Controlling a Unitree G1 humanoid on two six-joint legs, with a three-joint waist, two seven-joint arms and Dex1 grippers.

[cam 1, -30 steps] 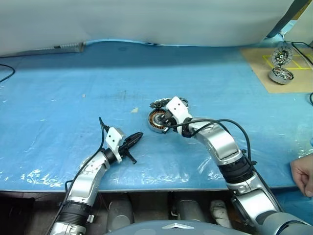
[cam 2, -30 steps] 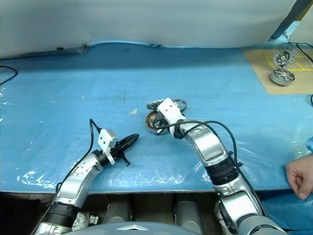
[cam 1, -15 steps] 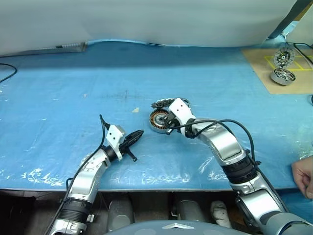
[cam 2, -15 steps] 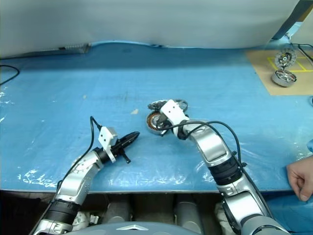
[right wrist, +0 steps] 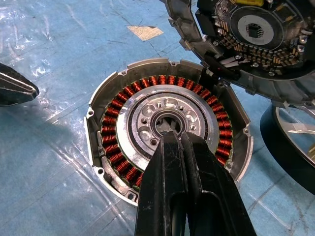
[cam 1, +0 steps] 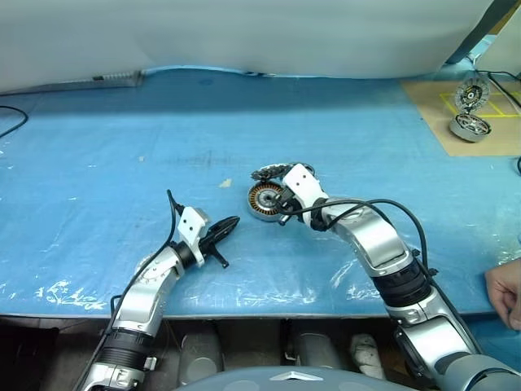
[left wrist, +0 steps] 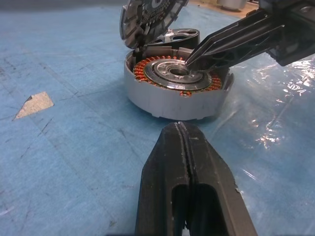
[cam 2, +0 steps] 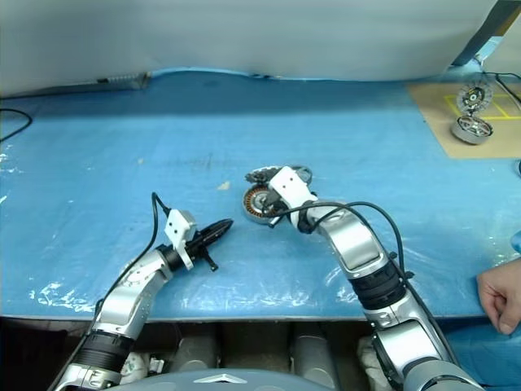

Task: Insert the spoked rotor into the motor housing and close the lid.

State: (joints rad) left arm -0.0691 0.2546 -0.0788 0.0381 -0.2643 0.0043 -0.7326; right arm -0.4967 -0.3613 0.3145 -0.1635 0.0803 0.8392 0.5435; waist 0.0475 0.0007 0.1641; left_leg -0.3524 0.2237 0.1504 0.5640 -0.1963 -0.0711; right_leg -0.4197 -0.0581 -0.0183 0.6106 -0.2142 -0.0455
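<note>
The motor housing lies open mid-table, its copper winding ring and silver centre facing up. Its lid stands tilted back on the hinge, finned inner face showing. The spoked rotor lies flat on the sheet just behind the housing, its dark ring partly hidden. My right gripper is shut, with its tips down on the hole in the housing's centre. My left gripper is shut and holds nothing; it hovers level a short way in front of the housing, pointing at it.
A second motor with its raised lid sits on a brown board at the far right. A person's hand rests at the table's right front edge. A paper scrap lies left of the housing. A black cable crosses the far left.
</note>
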